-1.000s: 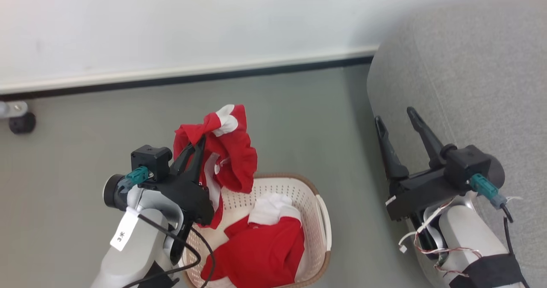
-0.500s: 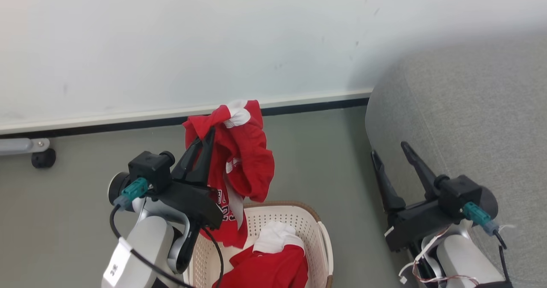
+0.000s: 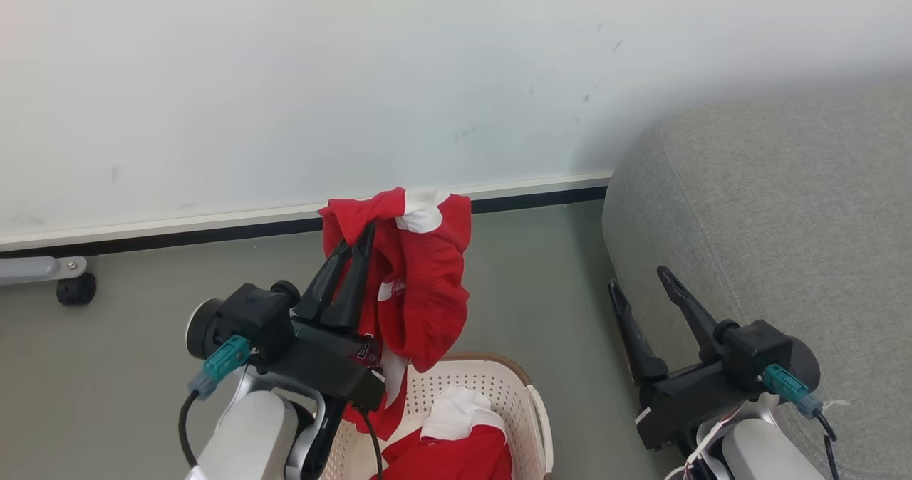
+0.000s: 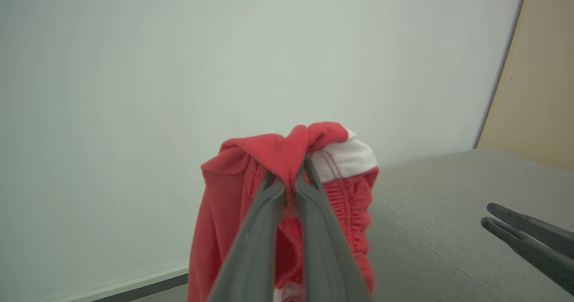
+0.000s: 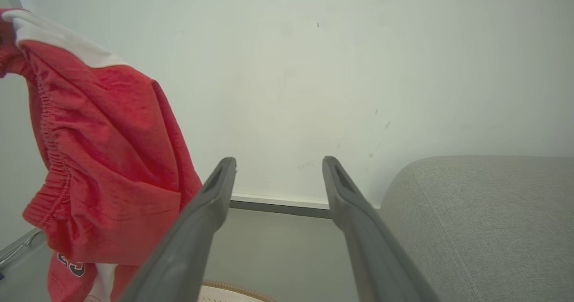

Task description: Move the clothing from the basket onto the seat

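Head view: the left end effector (image 3: pixel 358 236) is gripping a red garment (image 3: pixel 427 288) and lifting it. It is hanging higher over the basket (image 3: pixel 531 394) than a second ago, with its hem near the rim. A second garment (image 3: pixel 456 451) is lying inside. The right end effector (image 3: pixel 638 278) is waiting open beside the seat (image 3: pixel 784 216) on the right.

Left wrist view: the left end effector (image 4: pixel 289 176) is pinching the bunched waistband, with the seat (image 4: pixel 448 203) lying to its right.

Right wrist view: the right end effector (image 5: pixel 279 161) is standing wide and empty. The garment (image 5: pixel 112 158) is dangling at left, so the right end effector taking hold of it looks to be coming next.
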